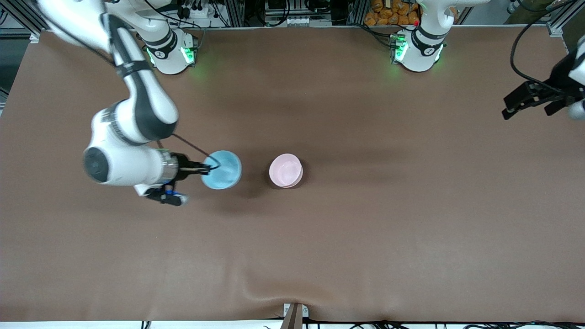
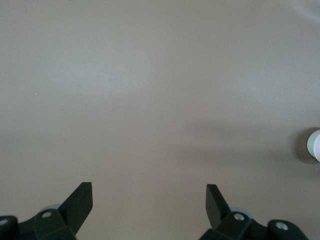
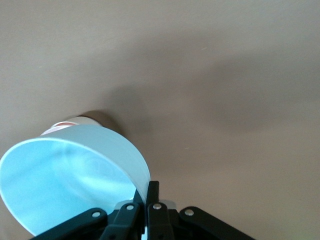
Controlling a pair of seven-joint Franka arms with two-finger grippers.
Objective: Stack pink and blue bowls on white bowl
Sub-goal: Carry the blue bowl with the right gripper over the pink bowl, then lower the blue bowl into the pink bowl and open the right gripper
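Here the right gripper [image 1: 206, 168] is pinching the rim of the blue bowl [image 1: 222, 169], its fingers closed tight on the edge at the side toward the right arm's end of the desk [image 1: 365, 228]. In the right wrist view the blue bowl [image 3: 70, 180] is hanging tilted from the fingers [image 3: 151, 197], its hollow facing the camera. The pink bowl [image 1: 285, 170] is sitting upright just beside it, toward the left arm's end, with a gap between the two. It is resting inside a white bowl, whose rim [image 3: 70, 122] is peeking out past the blue one in the right wrist view. The left arm is waiting, its gripper [image 1: 530, 103] hanging over the desk's end with fingers [image 2: 80, 200] spread wide, holding nothing.
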